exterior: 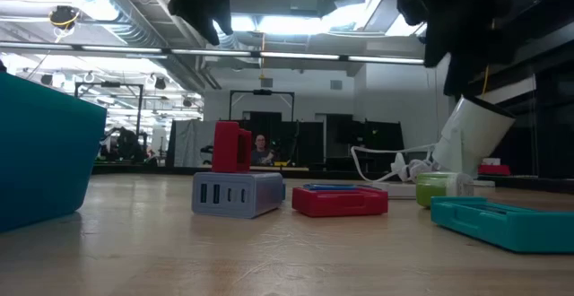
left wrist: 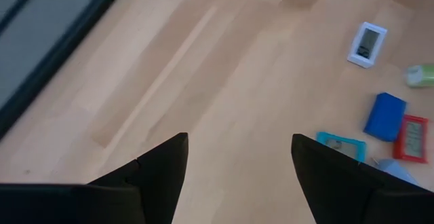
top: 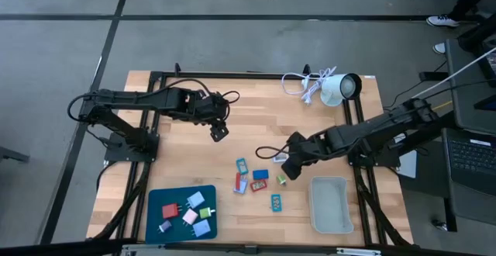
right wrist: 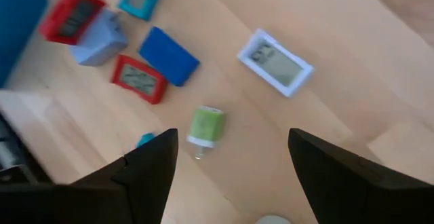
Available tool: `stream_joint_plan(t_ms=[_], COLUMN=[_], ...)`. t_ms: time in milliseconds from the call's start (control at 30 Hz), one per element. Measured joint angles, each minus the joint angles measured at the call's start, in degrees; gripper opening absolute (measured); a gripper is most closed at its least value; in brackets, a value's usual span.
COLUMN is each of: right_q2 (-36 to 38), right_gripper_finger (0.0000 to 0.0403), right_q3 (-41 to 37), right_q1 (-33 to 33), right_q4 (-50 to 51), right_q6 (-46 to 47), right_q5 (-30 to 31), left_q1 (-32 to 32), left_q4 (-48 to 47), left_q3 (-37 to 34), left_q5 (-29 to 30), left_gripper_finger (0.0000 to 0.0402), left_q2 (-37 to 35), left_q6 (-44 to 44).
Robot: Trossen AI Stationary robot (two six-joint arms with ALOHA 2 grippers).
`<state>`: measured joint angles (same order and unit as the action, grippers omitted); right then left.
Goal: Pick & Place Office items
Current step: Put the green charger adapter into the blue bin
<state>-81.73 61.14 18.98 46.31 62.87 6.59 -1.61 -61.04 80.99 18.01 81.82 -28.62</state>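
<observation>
Several small office items lie loose on the table's middle: a teal piece (top: 241,164), a blue one (top: 260,174), a red one (top: 260,185), a green one (top: 281,180) and another teal one (top: 276,202). My right gripper (top: 289,164) hangs open just above them; in its wrist view (right wrist: 230,163) the green piece (right wrist: 205,125) lies ahead of the fingers, beyond it a white piece (right wrist: 274,62). My left gripper (top: 219,132) is open above bare wood (left wrist: 237,163), to the far left of the cluster. Several more pieces lie in a blue tray (top: 157,196).
A pale grey bin (top: 331,183) stands near the table's right near corner. The white lamp (top: 341,88) with its coiled cord lies at the far right edge. The blue tray sits at the near left. Bare wood lies between my left gripper and the cluster.
</observation>
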Motion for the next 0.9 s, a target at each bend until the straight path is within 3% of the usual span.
stream_joint_plan(t_ms=[167, 267, 400, 567, 700, 900], right_q2=[3.0, 7.2, 14.7, 21.8, 24.6, 25.3], right_gripper_finger=[0.0284, 0.0284, 0.0284, 0.0284, 0.0284, 0.0284], right_q3=[0.1, 1.7, 5.7, 11.3, 14.4, 15.2], right_q1=[-1.2, -3.6, -7.0, -10.9, -11.7, -11.8], right_q4=[-4.9, -4.8, -5.2, -6.7, -6.7, -6.1], right_q6=[-2.0, -5.0, -9.9, -14.7, -17.1, -17.3], right_q5=[2.6, 5.9, 10.8, 11.4, 11.0, 11.0], left_q1=[2.9, 5.1, 7.6, 9.3, 8.4, 9.4], left_q4=[12.1, 16.0, 21.2, 29.5, 28.0, 19.8], left_q3=[0.0, 0.0, 0.4, 5.8, 13.7, 27.8], left_q5=[-7.9, -8.2, -13.8, -17.2, -18.4, -19.6], left_gripper_finger=[0.0252, 0.0252, 0.0252, 0.0252, 0.0251, 0.0251], left_q2=[1.6, 5.4, 13.5, 24.5, 33.0, 44.3], left_q6=[2.2, 2.8, 7.4, 14.4, 20.5, 39.8])
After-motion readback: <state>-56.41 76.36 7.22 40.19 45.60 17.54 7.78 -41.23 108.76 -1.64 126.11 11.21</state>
